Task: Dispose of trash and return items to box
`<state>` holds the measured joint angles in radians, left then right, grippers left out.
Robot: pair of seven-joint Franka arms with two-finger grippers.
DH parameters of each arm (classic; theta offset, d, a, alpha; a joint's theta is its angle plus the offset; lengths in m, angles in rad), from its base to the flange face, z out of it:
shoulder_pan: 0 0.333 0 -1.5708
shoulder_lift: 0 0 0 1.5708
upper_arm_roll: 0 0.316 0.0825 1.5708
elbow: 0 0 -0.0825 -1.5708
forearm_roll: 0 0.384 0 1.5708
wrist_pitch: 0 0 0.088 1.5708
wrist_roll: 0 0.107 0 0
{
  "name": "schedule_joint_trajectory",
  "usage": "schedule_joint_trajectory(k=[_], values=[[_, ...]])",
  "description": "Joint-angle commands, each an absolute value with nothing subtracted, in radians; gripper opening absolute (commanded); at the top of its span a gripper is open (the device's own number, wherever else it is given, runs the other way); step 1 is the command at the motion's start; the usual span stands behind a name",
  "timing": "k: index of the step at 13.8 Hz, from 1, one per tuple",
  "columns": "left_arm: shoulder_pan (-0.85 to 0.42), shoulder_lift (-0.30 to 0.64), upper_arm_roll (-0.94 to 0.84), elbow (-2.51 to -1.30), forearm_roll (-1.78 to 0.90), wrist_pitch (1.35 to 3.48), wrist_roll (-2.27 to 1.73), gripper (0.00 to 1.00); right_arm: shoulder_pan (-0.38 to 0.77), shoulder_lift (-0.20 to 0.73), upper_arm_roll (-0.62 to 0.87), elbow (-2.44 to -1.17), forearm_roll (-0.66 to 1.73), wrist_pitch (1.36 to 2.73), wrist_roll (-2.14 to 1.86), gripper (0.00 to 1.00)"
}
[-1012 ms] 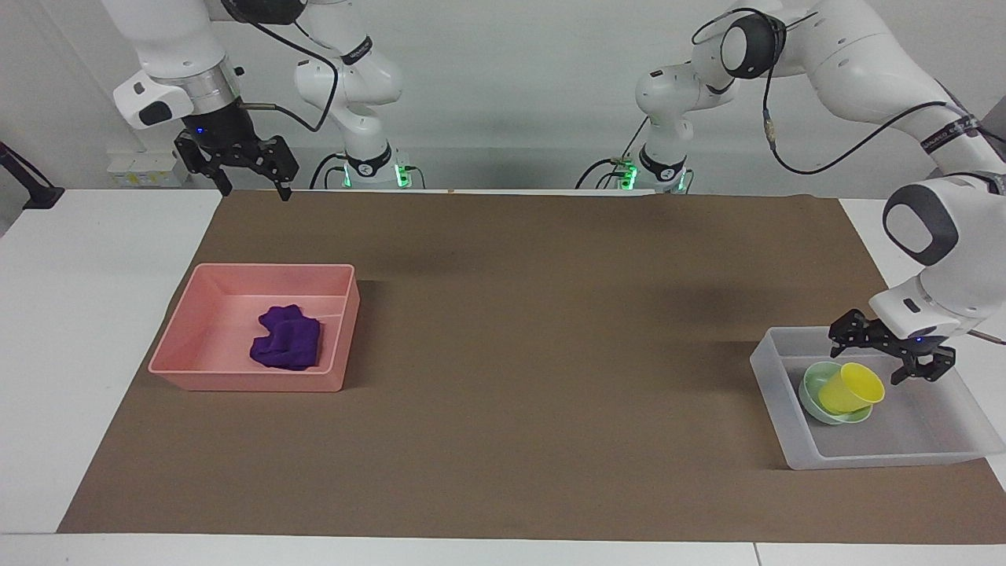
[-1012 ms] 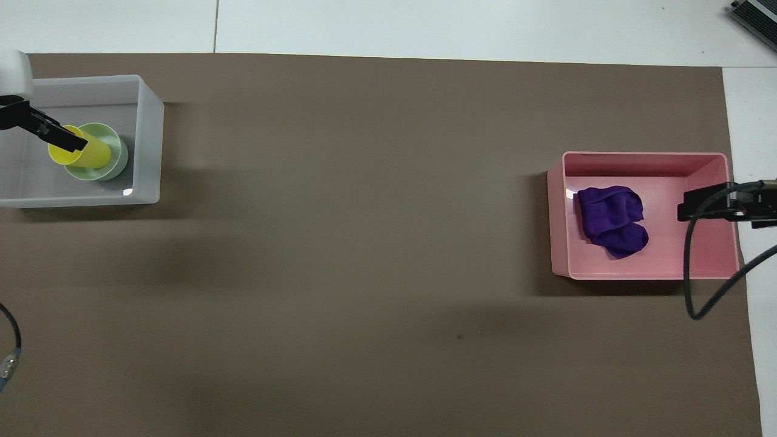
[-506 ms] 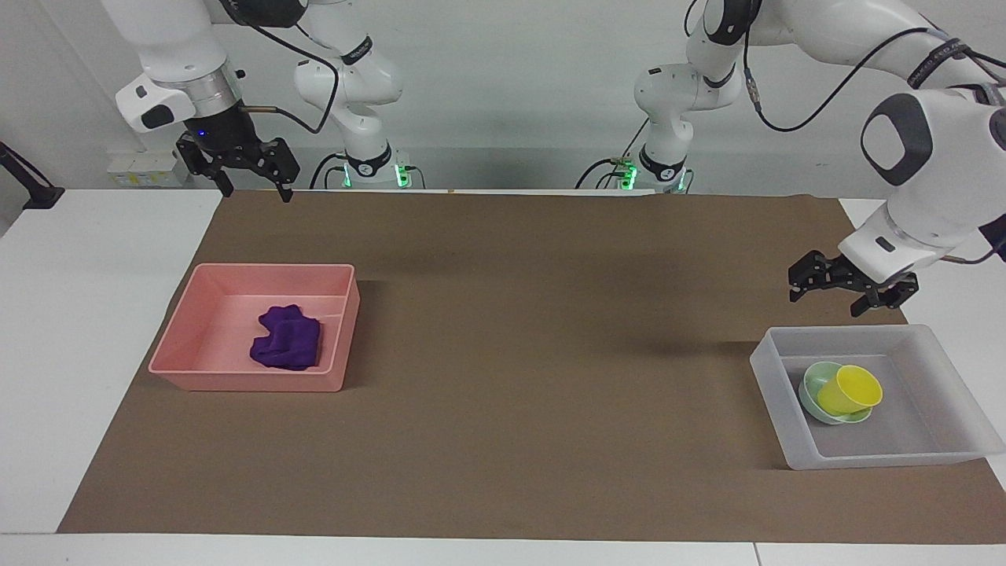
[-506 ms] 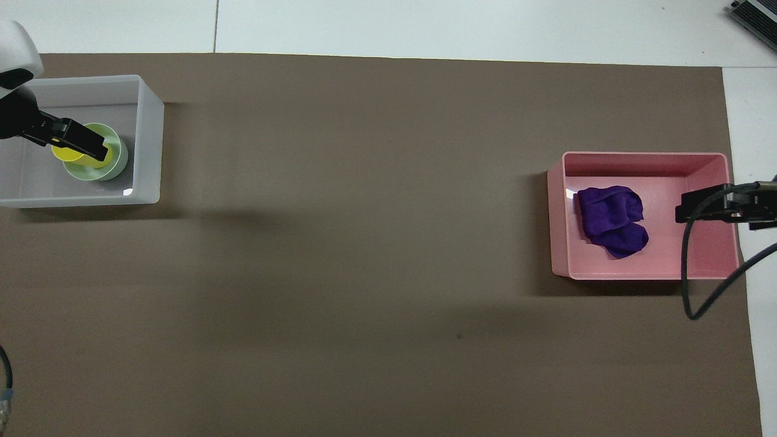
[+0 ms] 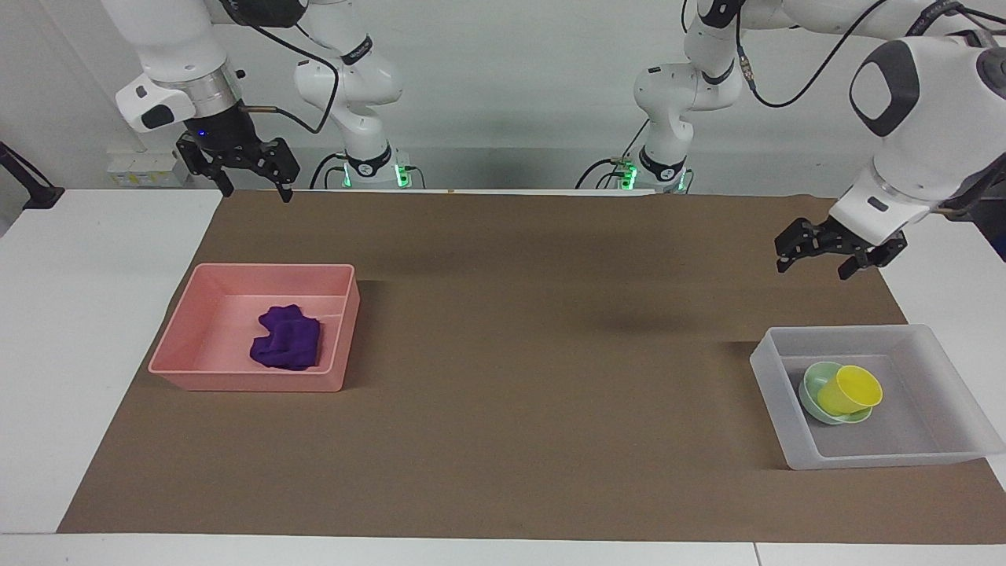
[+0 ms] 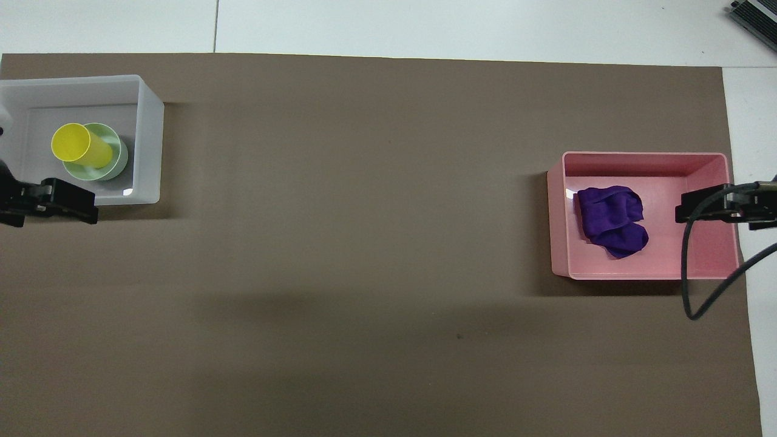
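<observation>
The purple cloth wad (image 5: 287, 339) lies in the pink tray (image 5: 244, 383); it also shows in the overhead view (image 6: 610, 220). The yellow cup (image 5: 850, 389) leans tilted in the mint-green bowl (image 5: 811, 380), inside the translucent box (image 5: 872, 460) at the left arm's end of the table. My left gripper (image 5: 813, 270) is open and empty, raised over the mat beside the box's edge nearest the robots. My right gripper (image 5: 257, 192) is open and empty, raised over the pink tray. That arm waits.
A brown mat (image 5: 550, 330) covers most of the table, with white tabletop (image 5: 86, 314) showing at both ends. In the overhead view the right gripper (image 6: 698, 206) and its cable overlap the pink tray (image 6: 643, 156), and the left gripper (image 6: 73, 206) overlaps the box (image 6: 149, 152).
My left gripper has let go of the yellow cup, risen out of the box and drawn back toward the robots. The cup stays in the bowl. The right arm has not moved.
</observation>
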<state>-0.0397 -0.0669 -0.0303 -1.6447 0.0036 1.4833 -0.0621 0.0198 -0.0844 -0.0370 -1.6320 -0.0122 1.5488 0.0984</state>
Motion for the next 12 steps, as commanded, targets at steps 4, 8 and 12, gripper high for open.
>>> schedule_joint_trajectory(k=[4,8,12], values=[[-0.031,-0.115,-0.002,-1.717,-0.015,1.5,-0.069,1.0,0.011,-0.107,-0.032,-1.657,0.006,1.546,0.08,1.0],[-0.044,-0.115,-0.002,-1.709,-0.015,1.5,-0.064,1.0,0.011,-0.107,-0.032,-1.658,0.006,1.548,0.078,1.0],[-0.044,-0.114,-0.009,-1.709,-0.015,1.502,-0.063,1.0,0.011,-0.107,-0.032,-1.657,0.006,1.548,0.078,1.0]])
